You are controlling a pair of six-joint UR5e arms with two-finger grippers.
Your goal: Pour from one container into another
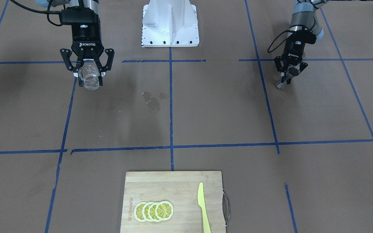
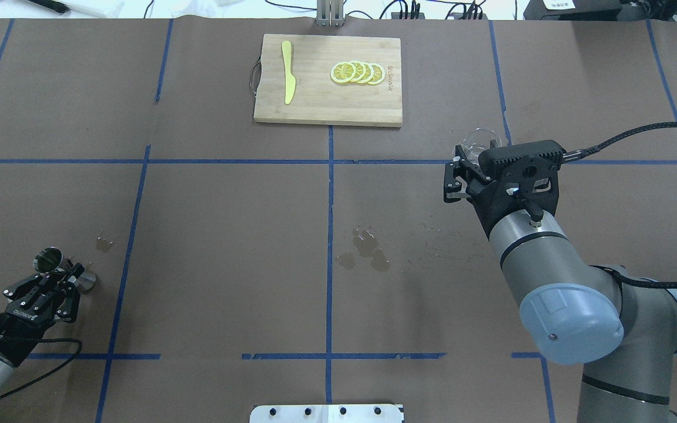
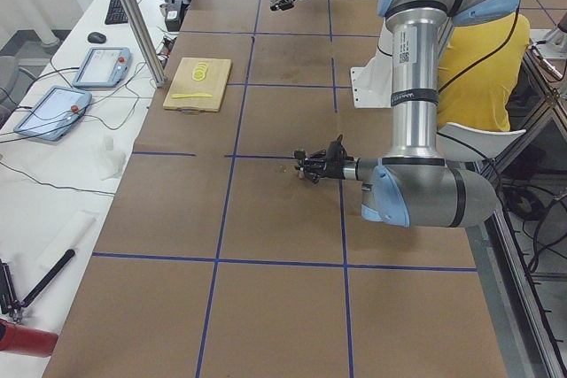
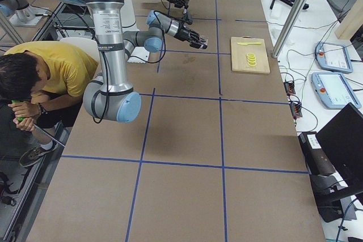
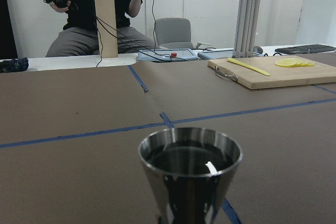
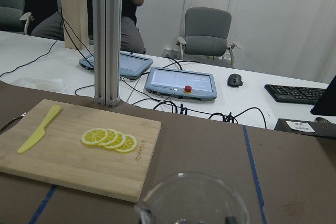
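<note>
Glass cup (image 1: 91, 81) gripped in right claw (image 1: 89, 73), jigger (image 1: 283, 84) gripped in left claw (image 1: 290, 72), well apart across counter (image 1: 219, 113); pour apparently already over.

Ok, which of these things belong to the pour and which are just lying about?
For the pour: glass cup, in the right jaws; steel jigger, in the left jaws.
Lying about: cutting board, lemon slices, yellow knife, wet spots.

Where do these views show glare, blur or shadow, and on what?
Left wrist view: a bright glint inside the jigger. Right wrist view: the cup has a soft, out-of-focus rim. Front-facing view: a broad, soft shadow on the table at the picture's left.
</note>
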